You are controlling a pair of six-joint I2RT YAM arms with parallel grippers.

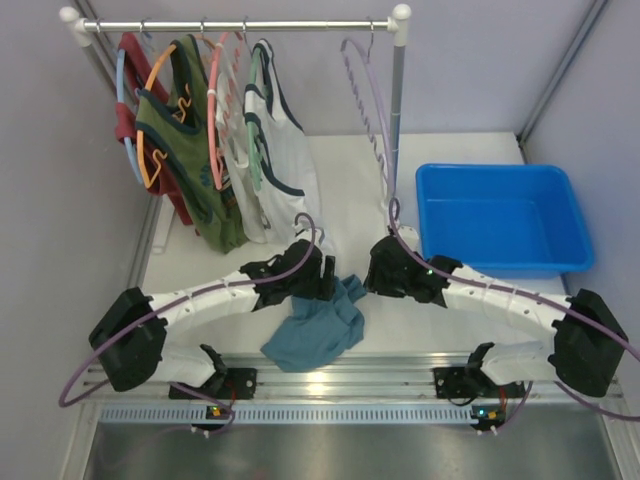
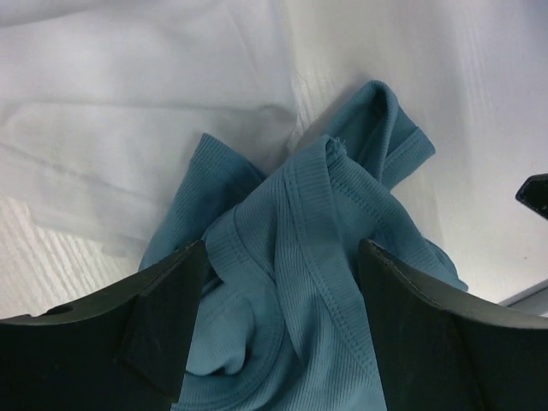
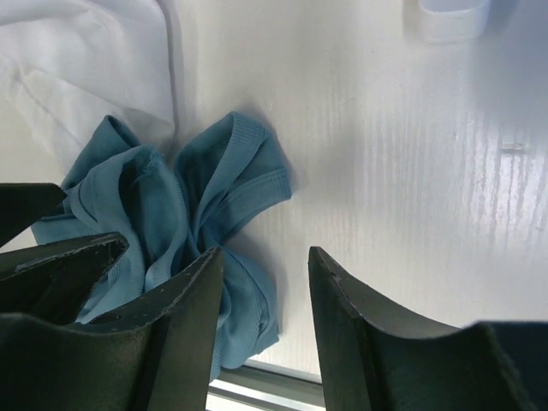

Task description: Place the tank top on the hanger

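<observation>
The tank top (image 1: 318,330) is being left crumpled on the tabletop (image 1: 352,170) near the front edge, just ahead of the arm bases and between the two arms. Its far edge is being covered by the left tool (image 1: 324,280). In the left wrist view the left tool (image 2: 278,330) is being held spread wide, with ribbed folds of the tank top (image 2: 342,205) lying between its fingers (image 2: 163,321). Whether the pads are touching the fabric cannot be told. A white cloth (image 2: 128,103) is being shown just past the tank top, touching it.

The right tool (image 1: 378,263) is being held just right of the tank top. In the right wrist view the right tool (image 3: 261,321) is being kept spread too, with bare tabletop (image 3: 411,188) showing in the gap. The tank top (image 3: 214,188) is being seen bunched just beside its left finger (image 3: 184,334), partly inside the gap.

Farther back on the right, a blue bin (image 1: 500,255) is being carried by the tabletop. At the far end a rail (image 1: 240,26) is being used for hanging. The hanger (image 1: 372,110) is being hung bare near the right post, well apart from the tank top. A white top (image 1: 285,150), a green top (image 1: 195,160) and a red garment (image 1: 128,110) are being hung toward the left.
</observation>
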